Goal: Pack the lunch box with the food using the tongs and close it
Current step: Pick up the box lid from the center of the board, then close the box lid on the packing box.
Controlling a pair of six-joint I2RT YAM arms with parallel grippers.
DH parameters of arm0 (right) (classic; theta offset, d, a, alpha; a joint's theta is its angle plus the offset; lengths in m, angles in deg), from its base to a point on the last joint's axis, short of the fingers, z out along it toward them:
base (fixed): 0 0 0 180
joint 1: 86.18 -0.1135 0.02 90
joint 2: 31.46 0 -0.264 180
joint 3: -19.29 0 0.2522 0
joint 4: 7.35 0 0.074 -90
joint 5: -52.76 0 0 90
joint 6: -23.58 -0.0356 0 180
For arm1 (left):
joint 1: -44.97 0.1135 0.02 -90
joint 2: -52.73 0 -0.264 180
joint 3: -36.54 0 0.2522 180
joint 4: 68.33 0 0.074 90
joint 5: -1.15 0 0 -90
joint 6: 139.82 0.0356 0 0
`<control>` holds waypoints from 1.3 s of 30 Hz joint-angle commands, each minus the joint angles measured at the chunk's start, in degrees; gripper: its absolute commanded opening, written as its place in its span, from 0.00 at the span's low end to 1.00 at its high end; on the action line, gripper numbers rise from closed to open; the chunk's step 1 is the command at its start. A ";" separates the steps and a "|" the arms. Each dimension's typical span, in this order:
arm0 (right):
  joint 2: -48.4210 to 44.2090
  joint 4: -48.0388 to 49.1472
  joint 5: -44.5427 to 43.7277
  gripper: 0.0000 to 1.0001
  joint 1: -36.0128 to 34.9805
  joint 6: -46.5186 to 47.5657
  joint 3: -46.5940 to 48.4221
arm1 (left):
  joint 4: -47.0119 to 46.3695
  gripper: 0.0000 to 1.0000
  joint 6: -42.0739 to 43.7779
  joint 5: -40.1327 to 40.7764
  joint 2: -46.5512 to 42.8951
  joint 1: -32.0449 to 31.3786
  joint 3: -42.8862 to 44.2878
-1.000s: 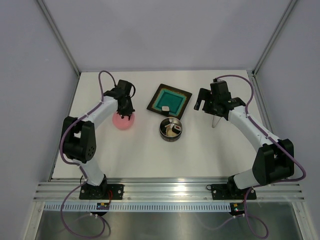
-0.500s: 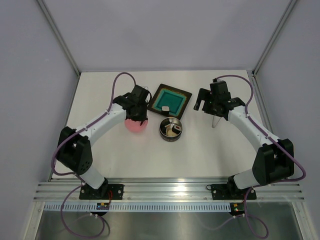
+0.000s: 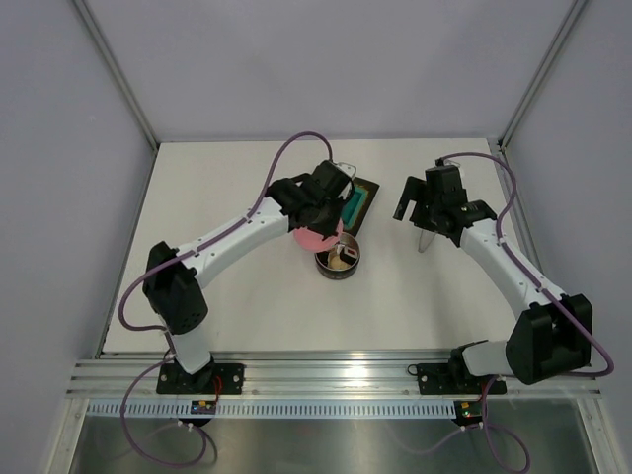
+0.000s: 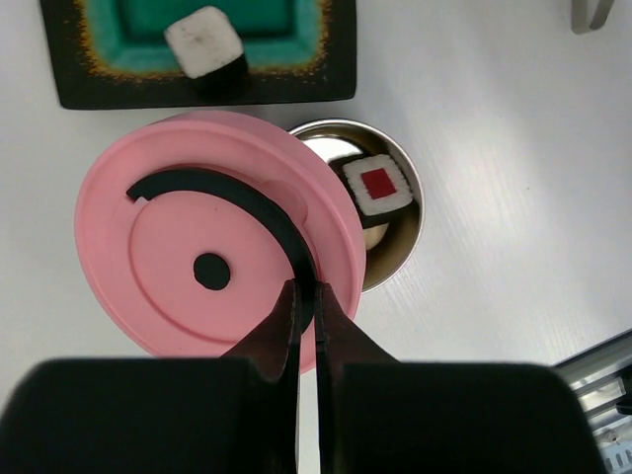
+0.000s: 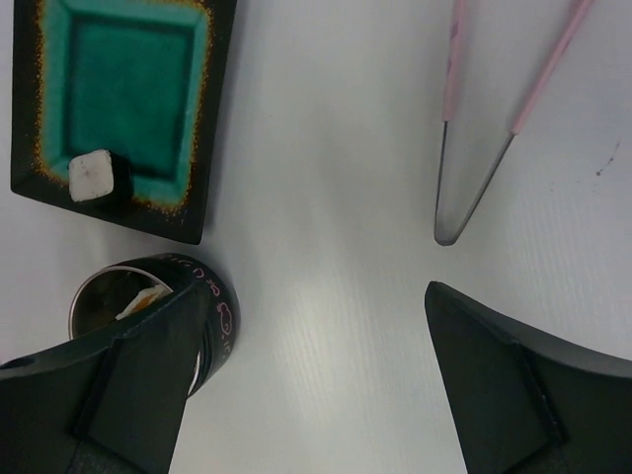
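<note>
The pink lid (image 4: pixel 197 286) hangs tilted over the left part of the steel lunch box (image 4: pixel 403 222), and my left gripper (image 4: pixel 306 288) is shut on the lid's dark curved handle. In the top view the lid (image 3: pixel 316 237) overlaps the lunch box (image 3: pixel 343 267) at the table's middle. Inside the box lies food: a white roll with a red centre (image 4: pixel 377 185). Another white piece (image 5: pixel 94 176) sits on the dark tray (image 5: pixel 202 118). The tongs (image 5: pixel 462 188) lie on the table just beyond my right gripper (image 5: pixel 314 293), which is open and holds nothing.
The square dark tray with a teal centre (image 3: pixel 361 202) lies behind the lunch box, partly under my left arm. The tongs (image 3: pixel 425 240) rest right of the box, below my right gripper (image 3: pixel 427 212). Grey walls enclose the table on three sides.
My left arm has carried the pink lid from the table's left side rightwards to above the lunch box. The right arm shifted slightly to the right, still open.
</note>
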 commanded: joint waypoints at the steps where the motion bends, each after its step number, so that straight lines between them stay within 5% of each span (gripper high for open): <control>1: -3.68 -0.55 -2.97 0.99 0.96 -1.23 -1.49 | 1.78 0.00 1.33 -0.93 4.69 -1.79 5.81; 11: -6.05 -1.25 -3.41 0.99 1.13 -1.76 -3.16 | 3.10 0.00 1.86 -0.50 14.81 -5.39 11.63; 39: -5.70 -0.72 -2.62 0.99 1.13 -1.58 -3.78 | 1.87 0.00 1.69 -3.57 19.83 -7.85 11.28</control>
